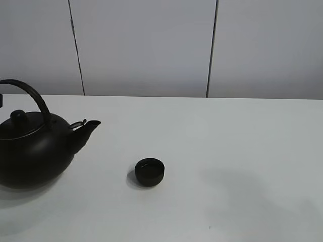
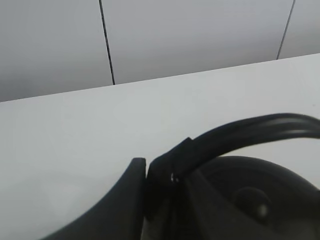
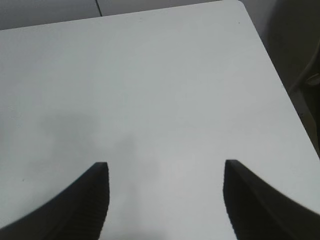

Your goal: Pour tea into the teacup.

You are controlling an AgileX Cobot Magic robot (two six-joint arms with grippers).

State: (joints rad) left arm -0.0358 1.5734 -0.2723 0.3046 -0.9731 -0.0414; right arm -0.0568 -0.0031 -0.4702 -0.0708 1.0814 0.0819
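Note:
The teacup (image 1: 150,172), a small low black cup, stands on the white table (image 1: 227,141) near the middle. The large black kettle (image 1: 30,151) with an arched handle (image 1: 34,96) is at the left edge, its spout (image 1: 87,129) pointing right toward the cup, about a cup's width short of it. In the left wrist view my left gripper (image 2: 150,170) is shut on the kettle's handle (image 2: 245,131), above the lid (image 2: 250,200). My right gripper (image 3: 164,170) is open and empty over bare table; it does not show in the exterior view.
The table's far right corner and edge (image 3: 260,40) show in the right wrist view, with a dark gap beyond. A grey panelled wall (image 1: 146,45) stands behind the table. A faint shadow (image 1: 237,186) lies on the table right of the cup.

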